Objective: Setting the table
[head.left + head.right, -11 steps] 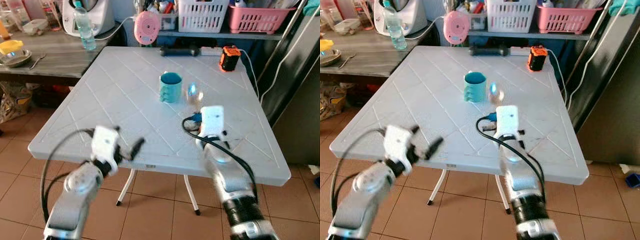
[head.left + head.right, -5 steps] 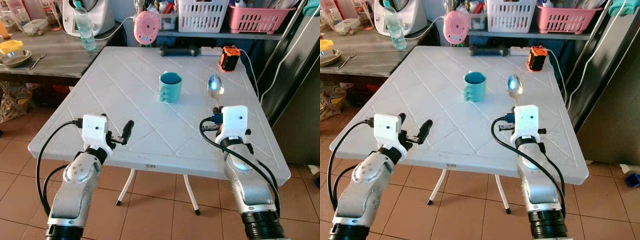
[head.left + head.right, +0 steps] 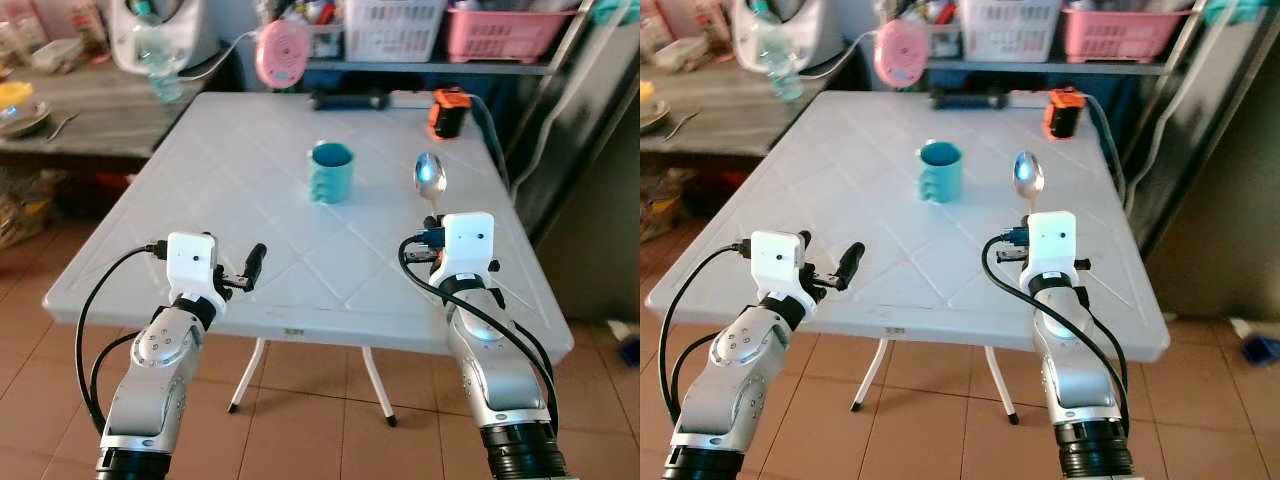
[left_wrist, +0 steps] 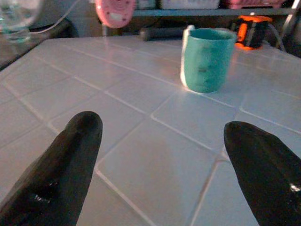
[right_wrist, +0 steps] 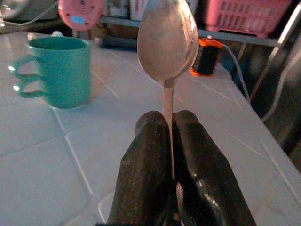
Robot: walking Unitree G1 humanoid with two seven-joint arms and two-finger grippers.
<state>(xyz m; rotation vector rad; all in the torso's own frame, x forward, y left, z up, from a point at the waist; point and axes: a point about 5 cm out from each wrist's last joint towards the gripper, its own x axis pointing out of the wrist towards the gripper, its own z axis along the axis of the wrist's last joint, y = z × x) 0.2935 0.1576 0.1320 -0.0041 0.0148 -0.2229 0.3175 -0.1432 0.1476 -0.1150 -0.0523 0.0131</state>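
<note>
Just then my right hand (image 5: 170, 141) pinched the spoon (image 5: 168, 40) by its handle, held above the bench (image 3: 250, 170) near its right edge, beside the teal mug (image 3: 330, 172); my left hand (image 4: 160, 165) hung unclenched. Laying it by the mug seemed next.

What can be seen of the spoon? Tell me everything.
The spoon looks like plain silver metal, with an oval bowl and a thin handle. The right gripper holds it by the handle, fingers shut on it, so the bowl sticks out beyond the fingertips, raised above the white table. It hangs to the right of the teal mug, apart from it. Nothing but the gripper touches it. The lower handle is hidden between the fingers.
</note>
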